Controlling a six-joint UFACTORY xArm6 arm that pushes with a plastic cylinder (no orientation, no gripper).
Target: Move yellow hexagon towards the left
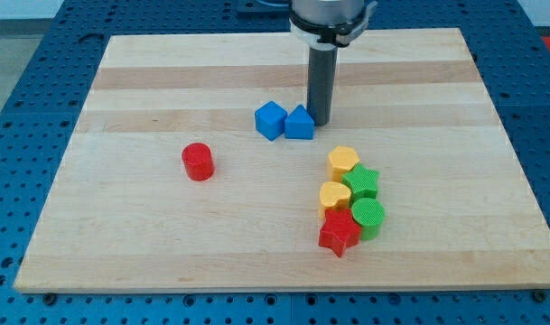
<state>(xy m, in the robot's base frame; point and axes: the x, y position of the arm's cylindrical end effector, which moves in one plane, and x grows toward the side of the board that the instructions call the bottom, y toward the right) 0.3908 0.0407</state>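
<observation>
risk first: crowded cluster around the yellow hexagon (pixel 343 161). green star (pixel 362 181) touching it at the view's lower right, yellow heart (pixel 334 195) just below it, with the green cylinder (pixel 368 217) and red star (pixel 338 234) packed further below. a push entered from the hexagon's right side likely to clip the green star and drag it along; an off-centre contact likely to spin the hexagon down into the yellow heart instead of sliding it left.

second risk: the path out. tip (pixel 321 122) resting above the hexagon, toward the view's top, right beside the blue triangular block (pixel 300 124), apparently touching or nearly so; blue cube (pixel 270 120) just left of that. a careless sweep down toward the hexagon could shove the blue pair. needs a route round to the hexagon's right, through the narrow space above the green star.

leftward lane from the hexagon open, red cylinder (pixel 198 162) well to its left, roughly level, a possible obstruction only on a long push.

no jaws here, only a plain rod: nothing to open, nothing held, no contact with the hexagon yet.
</observation>
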